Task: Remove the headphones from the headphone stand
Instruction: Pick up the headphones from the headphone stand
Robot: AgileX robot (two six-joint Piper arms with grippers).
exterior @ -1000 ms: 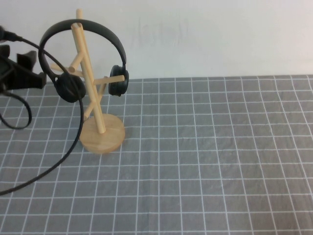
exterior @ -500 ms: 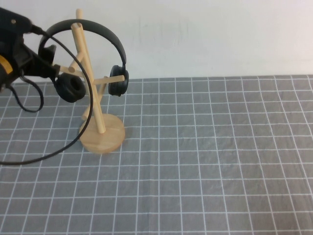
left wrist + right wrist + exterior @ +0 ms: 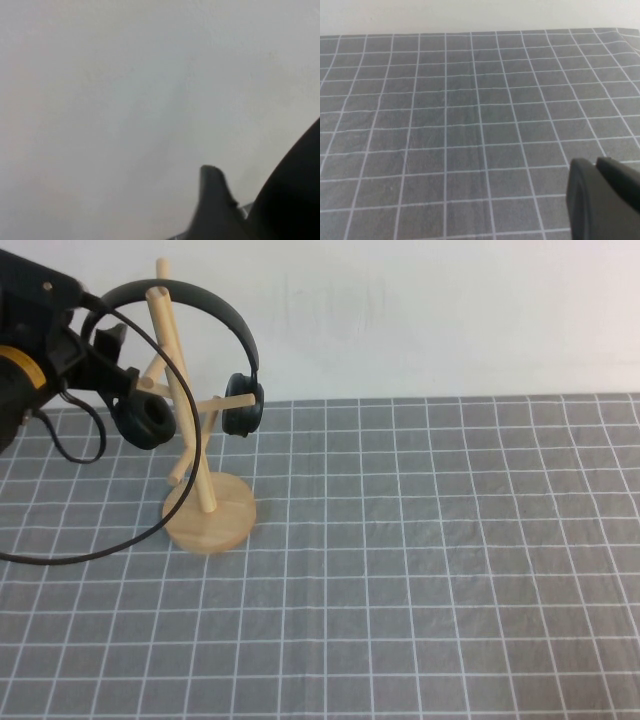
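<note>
My left gripper [image 3: 100,365] now raised beside the headphones [image 3: 165,300] on the headphone stand [image 3: 205,520], finger spread unreadable, my right gripper [image 3: 602,200] low over the mat, fingers likewise unclear

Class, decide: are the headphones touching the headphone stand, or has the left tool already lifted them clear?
Touching. The high view shows the headphones hanging on the headphone stand, headband draped over the trunk's top. The left tool is beside the left ear cup.

The left gripper [image 3: 100,365] is partly cut by the picture edge, its fingers unclear; the right gripper [image 3: 600,200] shows only one dark corner
</note>
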